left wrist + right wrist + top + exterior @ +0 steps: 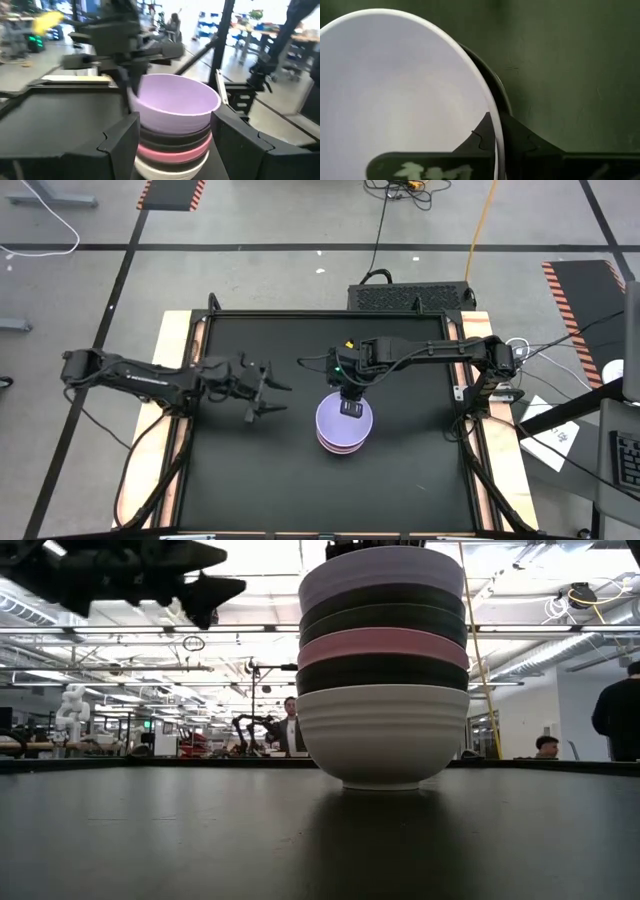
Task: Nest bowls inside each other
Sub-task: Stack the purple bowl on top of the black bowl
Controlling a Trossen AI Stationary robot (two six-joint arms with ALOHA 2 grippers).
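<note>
- Bowls [383, 670] all sit in one stack mid-table: white at the bottom, lavender bowl [345, 420] on top
- right gripper [351, 407] is pinching the lavender bowl's rim, fingers clamped tight
- left gripper [266, 390] hangs just beside the stack, fingers spread and holding nothing

Six round plastic bowls [383, 670] sit nested mid-bench [250, 470]; my right gripper [350, 407] atop; my left gripper [268, 391] apart, leftward.

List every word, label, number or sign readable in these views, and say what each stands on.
None can be read.
Left arm: pale lettering along its link, too small to read.
Right gripper: pale marks on its body, too blurred to read.
Papers beside the table: print too small to read.
</note>
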